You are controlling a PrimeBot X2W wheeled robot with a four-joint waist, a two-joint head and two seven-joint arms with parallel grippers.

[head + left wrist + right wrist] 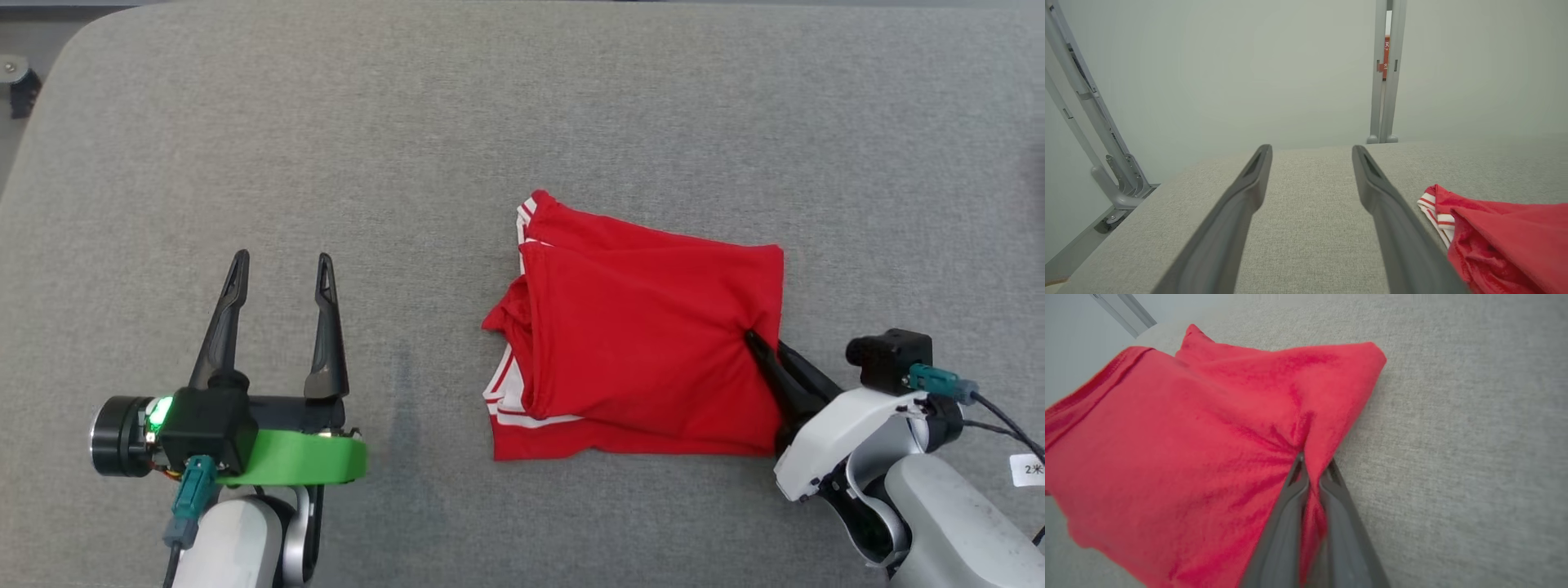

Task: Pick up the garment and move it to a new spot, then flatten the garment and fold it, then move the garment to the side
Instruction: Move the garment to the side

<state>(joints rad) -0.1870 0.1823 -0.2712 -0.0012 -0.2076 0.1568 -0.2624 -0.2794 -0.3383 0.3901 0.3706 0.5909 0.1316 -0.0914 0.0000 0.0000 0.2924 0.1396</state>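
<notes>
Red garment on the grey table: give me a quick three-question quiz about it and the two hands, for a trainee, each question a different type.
1. True or false: the right hand is shut on an edge of the garment.
2. The left hand is: A) open over the table, apart from the garment; B) gripping the garment; C) shut.
3. Fill in: the stripes on the garment's trim are ____.
Key: 1 true; 2 A; 3 white.
</notes>
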